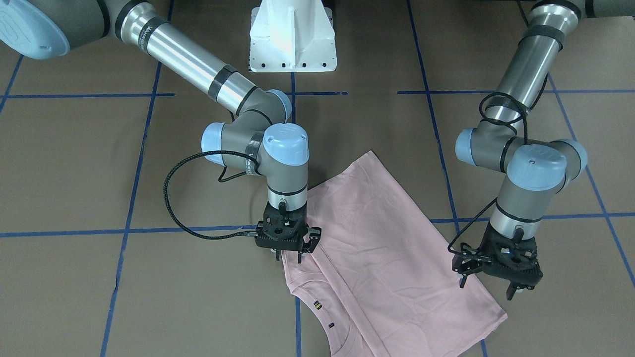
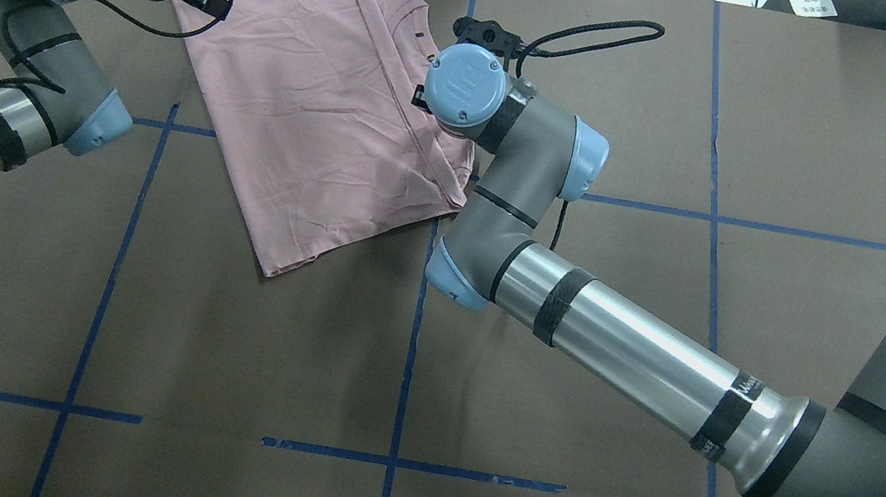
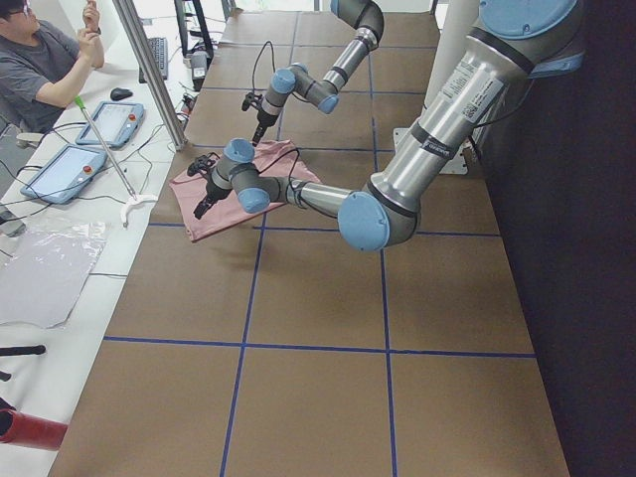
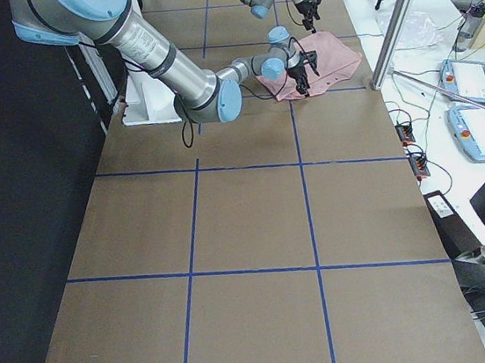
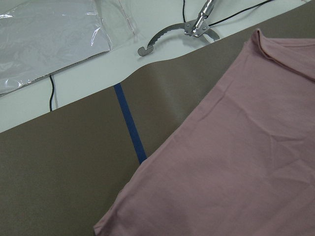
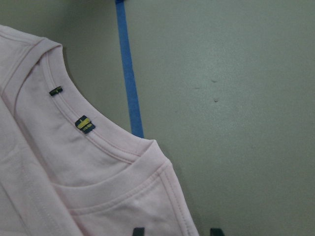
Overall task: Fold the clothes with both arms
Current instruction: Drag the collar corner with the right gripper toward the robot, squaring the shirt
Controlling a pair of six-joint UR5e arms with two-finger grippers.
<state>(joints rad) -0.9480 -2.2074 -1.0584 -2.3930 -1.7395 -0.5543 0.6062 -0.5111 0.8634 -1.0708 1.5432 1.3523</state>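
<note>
The pale pink T-shirt lies folded on the brown table at the far side, also in the overhead view. Its dog print is hidden. The ribbed collar with small tags faces the table's far edge. My right gripper is open and low at the shirt's collar-side edge. In the right wrist view one fingertip is over the cloth and the other over the table. My left gripper is open and hovers just above the shirt's opposite edge, holding nothing. The left wrist view shows the shirt but no fingers.
The white pedestal base stands at the robot's side. Blue tape lines cross the table. Beyond the far edge lie a metal tool and a plastic sheet. An operator sits by teach pendants.
</note>
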